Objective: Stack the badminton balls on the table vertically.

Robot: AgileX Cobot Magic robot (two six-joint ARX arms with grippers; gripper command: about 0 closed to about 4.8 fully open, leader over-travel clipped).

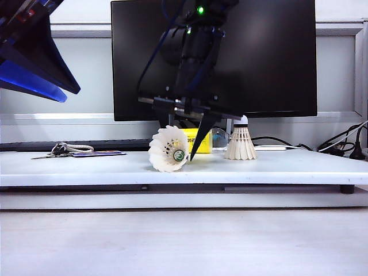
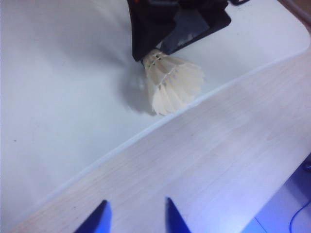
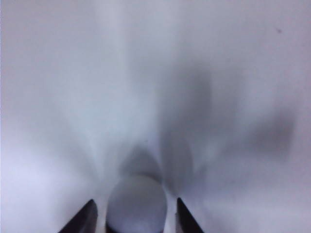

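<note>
Right gripper (image 3: 133, 216) astride shuttlecock (image 3: 136, 204) (seemingly gripped)

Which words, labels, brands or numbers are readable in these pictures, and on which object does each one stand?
None can be read with certainty.
Yellow label behind the lying shuttlecock: dark print, too small and mostly hidden.
Green round sticker inside that shuttlecock: a mark, too blurred.
Standing shuttlecock: black band, no text.
Both wrist views show no text.
</note>
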